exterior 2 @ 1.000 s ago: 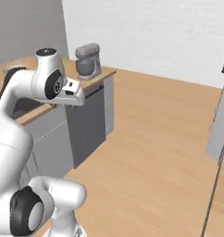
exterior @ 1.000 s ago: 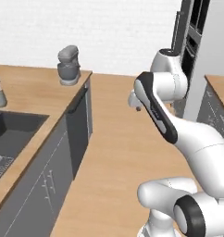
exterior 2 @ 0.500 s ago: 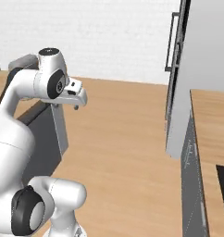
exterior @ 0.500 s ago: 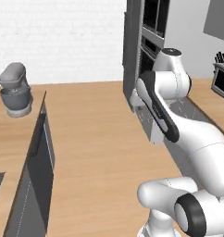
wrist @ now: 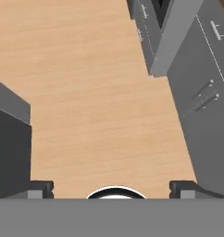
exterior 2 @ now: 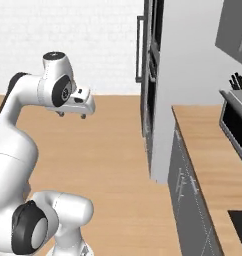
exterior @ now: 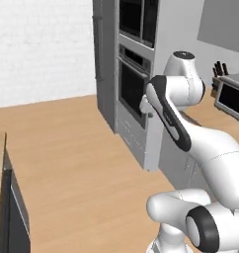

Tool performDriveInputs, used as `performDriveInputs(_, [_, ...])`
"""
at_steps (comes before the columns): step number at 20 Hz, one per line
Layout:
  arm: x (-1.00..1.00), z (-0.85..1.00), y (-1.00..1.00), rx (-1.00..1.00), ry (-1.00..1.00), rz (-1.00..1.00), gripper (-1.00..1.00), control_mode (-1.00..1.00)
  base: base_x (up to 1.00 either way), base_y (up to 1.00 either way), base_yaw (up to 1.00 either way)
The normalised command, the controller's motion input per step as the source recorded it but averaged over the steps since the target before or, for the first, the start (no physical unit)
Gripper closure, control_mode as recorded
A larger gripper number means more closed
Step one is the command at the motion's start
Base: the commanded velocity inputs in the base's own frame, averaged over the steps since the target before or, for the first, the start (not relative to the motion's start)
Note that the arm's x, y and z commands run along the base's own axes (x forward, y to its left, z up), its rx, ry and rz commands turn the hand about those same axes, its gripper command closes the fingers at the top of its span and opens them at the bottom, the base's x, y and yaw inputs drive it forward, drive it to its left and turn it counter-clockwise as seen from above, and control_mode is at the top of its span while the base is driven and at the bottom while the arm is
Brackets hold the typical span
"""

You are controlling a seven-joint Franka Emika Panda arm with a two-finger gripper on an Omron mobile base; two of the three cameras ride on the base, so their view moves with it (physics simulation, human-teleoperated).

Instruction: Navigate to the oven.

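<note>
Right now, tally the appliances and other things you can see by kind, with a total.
Ovens: 1, the oven
Microwaves: 1, the microwave
Knife blocks: 1, the knife block
Grippers: 1, the gripper
Total: 4

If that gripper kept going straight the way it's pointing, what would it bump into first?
Most likely the wooden floor. The gripper points downward, its fingertips spread wide with nothing between them, and bare floorboards lie straight ahead. The grey cabinets sit off to one side of that line.
</note>
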Motion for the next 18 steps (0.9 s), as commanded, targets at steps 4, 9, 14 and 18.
performDriveInputs(4, [0.00,0.00,0.00,0.00,0.00,0.00,-1.00,1.00,1.00,0.48,-0.40])
performDriveInputs(9, [0.00,0.00,0.00,0.00,0.00,0.00,-1.00,1.00,1.00,0.65,-0.43])
performDriveInputs(14, [0.00,0.00,0.00,0.00,0.00,0.00,-1.00,1.00,1.00,0.70,-0.45])
performDriveInputs(18, [0.00,0.00,0.00,0.00,0.00,0.00,-1.00,1.00,1.00,0.79,-0.44])
